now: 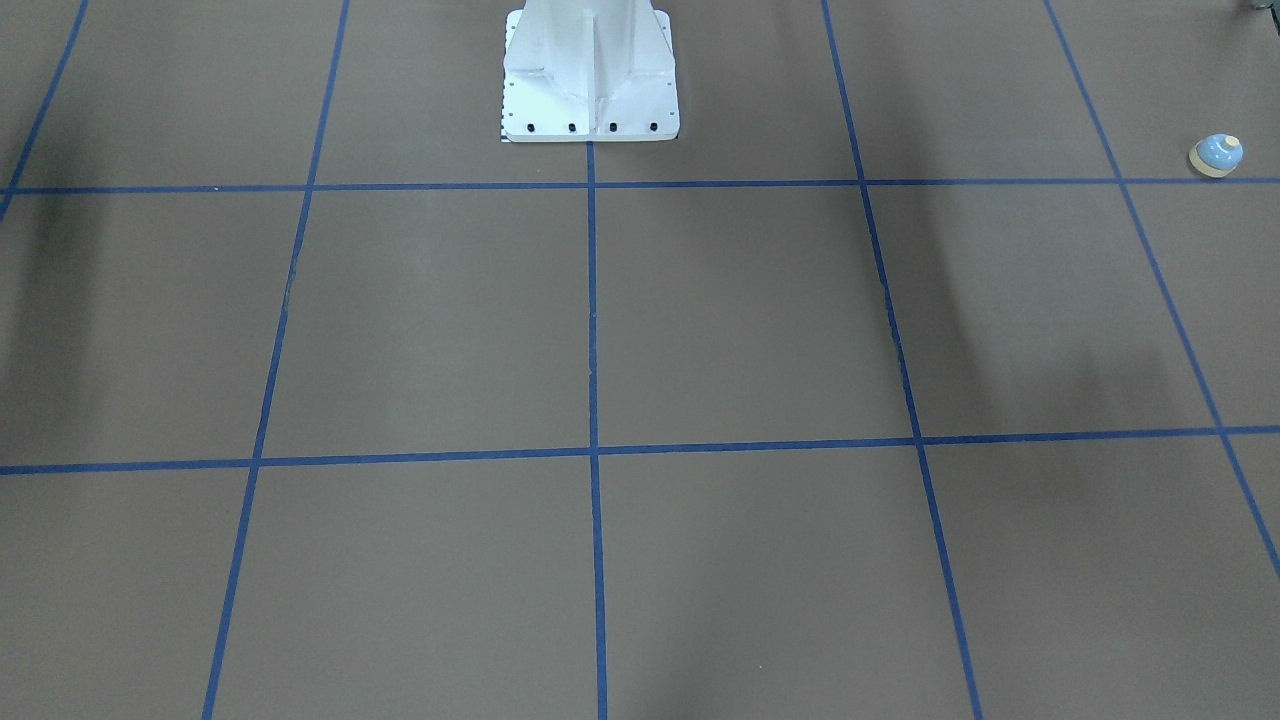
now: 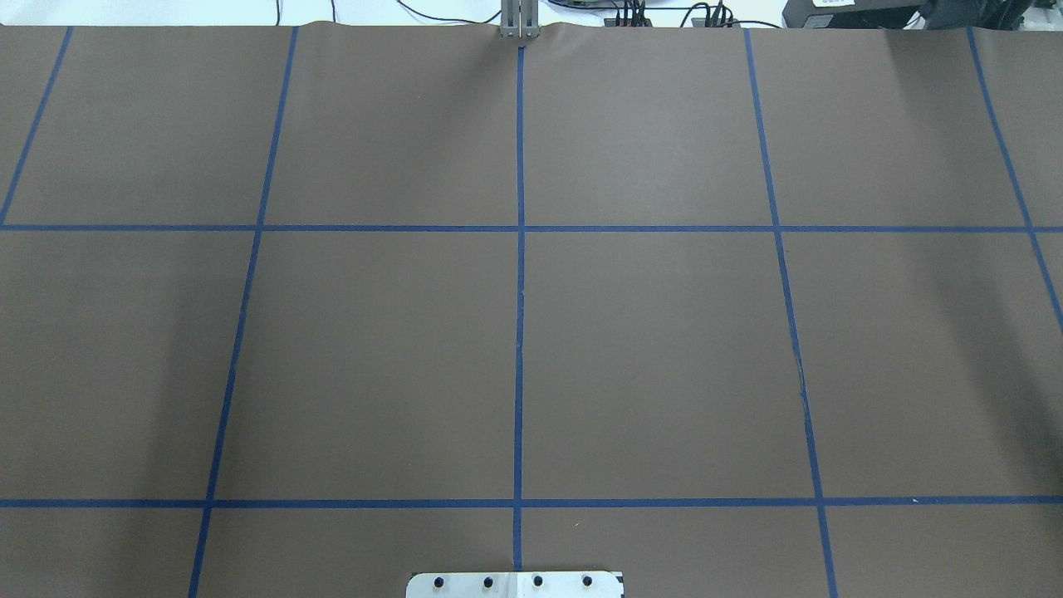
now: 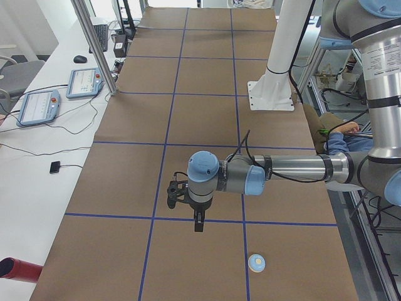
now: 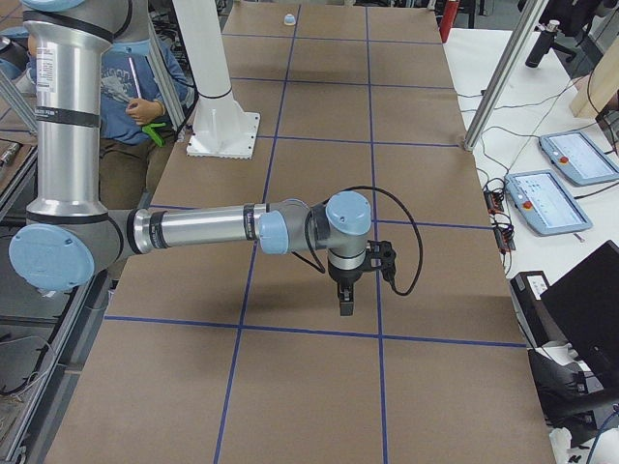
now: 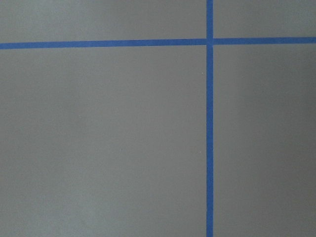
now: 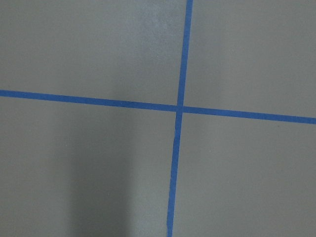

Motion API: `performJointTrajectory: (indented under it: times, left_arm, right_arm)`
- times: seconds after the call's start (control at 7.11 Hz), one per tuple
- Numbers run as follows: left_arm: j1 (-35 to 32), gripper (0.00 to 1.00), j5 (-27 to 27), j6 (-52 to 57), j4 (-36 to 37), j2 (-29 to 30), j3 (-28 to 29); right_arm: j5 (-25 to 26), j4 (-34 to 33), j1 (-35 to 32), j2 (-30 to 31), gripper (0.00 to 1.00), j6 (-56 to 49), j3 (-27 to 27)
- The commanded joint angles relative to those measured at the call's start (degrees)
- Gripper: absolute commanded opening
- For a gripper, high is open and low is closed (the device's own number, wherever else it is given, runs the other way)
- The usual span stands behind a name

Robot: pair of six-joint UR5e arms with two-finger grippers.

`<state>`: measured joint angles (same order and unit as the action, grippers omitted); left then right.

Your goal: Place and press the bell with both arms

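Note:
The small light-blue bell (image 1: 1217,155) with a cream rim and button stands upright on the brown table near the end on my left side. It also shows in the exterior left view (image 3: 256,263) and far off in the exterior right view (image 4: 288,18). My left gripper (image 3: 198,224) hangs pointing down above the table, apart from the bell and towards the operators' side of it. My right gripper (image 4: 345,302) hangs pointing down over the table's other end. Both show only in the side views, so I cannot tell whether they are open or shut. Both wrist views show only bare table.
The brown table cover (image 2: 648,357) carries a grid of blue tape lines. The white bolted pedestal (image 1: 590,75) stands at the robot's edge. Teach pendants (image 3: 39,106) and cables lie on the white bench beside the table. A seated person (image 4: 135,87) is behind the robot.

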<state>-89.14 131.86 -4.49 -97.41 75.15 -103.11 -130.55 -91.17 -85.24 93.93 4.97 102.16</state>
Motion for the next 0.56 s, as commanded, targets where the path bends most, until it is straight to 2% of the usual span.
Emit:
performJointTrajectory:
  times: [0.0, 0.42]
  left_arm:
    - [0.2, 1.0, 0.41, 1.49, -3.54, -1.65, -0.17]
    - [0.55, 1.0, 3.3, 1.06, -5.06, -3.16, 0.44]
  right_arm:
    - [-0.23, -3.56, 0.78, -0.33, 1.0, 0.04, 1.36]
    - [-0.67, -3.31, 0.87, 0.29, 1.0, -0.04, 1.37]
